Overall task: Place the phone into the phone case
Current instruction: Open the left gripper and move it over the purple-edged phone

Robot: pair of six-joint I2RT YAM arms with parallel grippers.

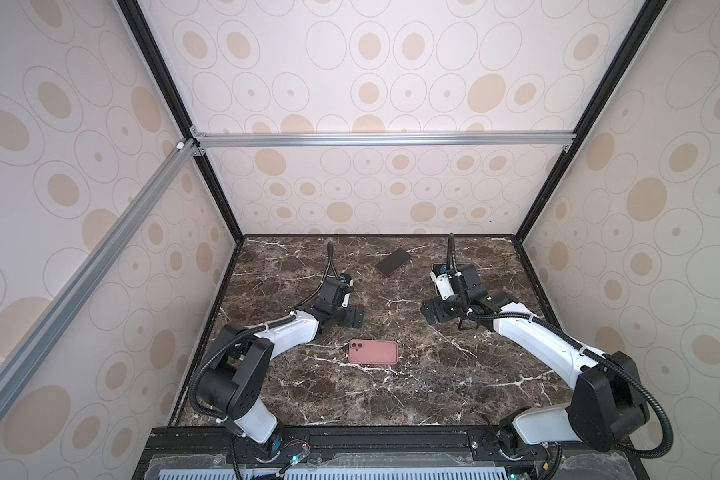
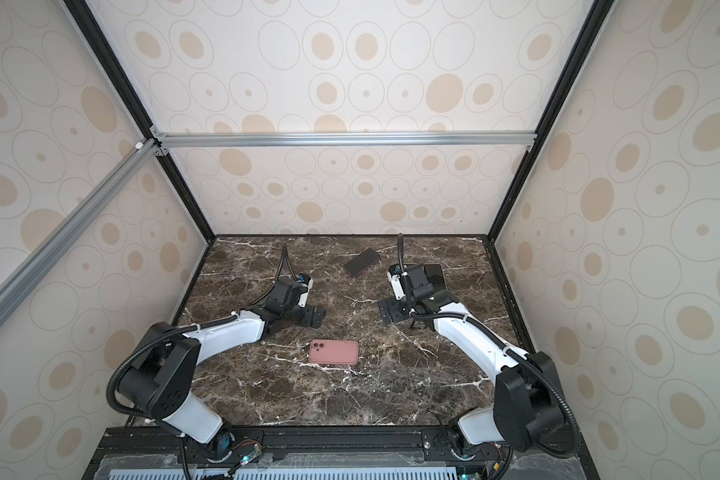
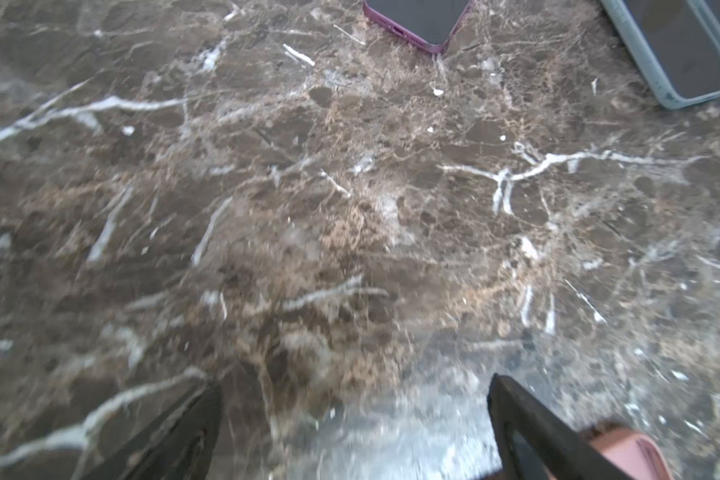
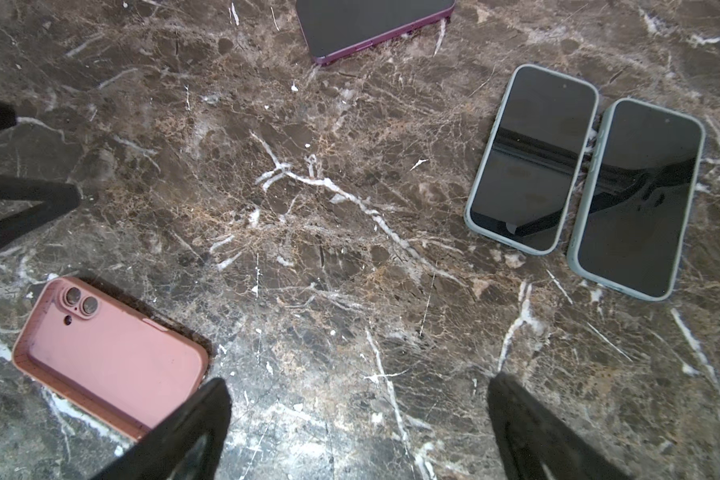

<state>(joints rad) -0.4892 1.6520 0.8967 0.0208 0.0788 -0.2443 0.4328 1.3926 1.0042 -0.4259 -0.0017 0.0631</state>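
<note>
The pink phone case [image 1: 373,352] [image 2: 333,352] lies flat on the dark marble table at front centre, camera holes to the left; it also shows in the right wrist view [image 4: 113,357] and one corner in the left wrist view [image 3: 632,449]. The phone [image 1: 393,262] [image 2: 362,262], dark screen up with a purple frame, lies at the back middle [image 4: 371,29] [image 3: 420,20]. My left gripper [image 1: 352,316] [image 3: 354,415] stands open just behind the case, holding nothing. My right gripper [image 1: 433,311] [image 4: 358,415] is open and holds nothing, to the right of the case.
Two more phones in grey-green cases [image 4: 533,158] [image 4: 636,199] lie side by side at the right, mostly hidden under my right wrist in both top views. Both of them show in part in the left wrist view [image 3: 678,54]. Patterned walls close in the table [image 1: 391,395] on three sides.
</note>
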